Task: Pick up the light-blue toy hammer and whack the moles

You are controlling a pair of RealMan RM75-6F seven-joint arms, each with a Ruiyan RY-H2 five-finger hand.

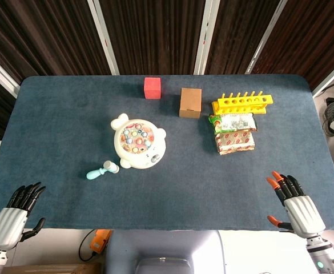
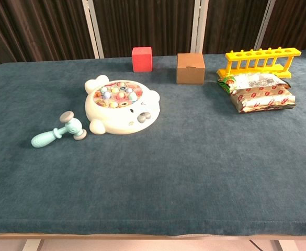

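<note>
Two robot hands sit at the near edge of the dark blue felt-covered table (image 1: 64,114), seen only in the head view: the left hand (image 1: 13,214) at the near left corner and the right hand (image 1: 297,206) at the near right, each with fingers spread apart and holding nothing. The light-blue plastic toy hammer (image 2: 58,133) lies flat on the table left of centre, its handle pointing left and its grey-capped head toward the right, just beside the near left edge of the cream-white bear-shaped whack-a-mole toy (image 2: 122,106). That toy carries a round cluster of small pastel moles (image 2: 116,94) on its top. Along the far side of the table stand a red cube block (image 2: 142,58) and, to its right, a small brown cardboard box (image 2: 190,68). Further right is a yellow plastic test-tube rack (image 2: 260,61), and just near it lie two snack packets (image 2: 260,92), one stacked partly on the other. Both hands are well apart from the hammer and from every other thing on the table.
</note>
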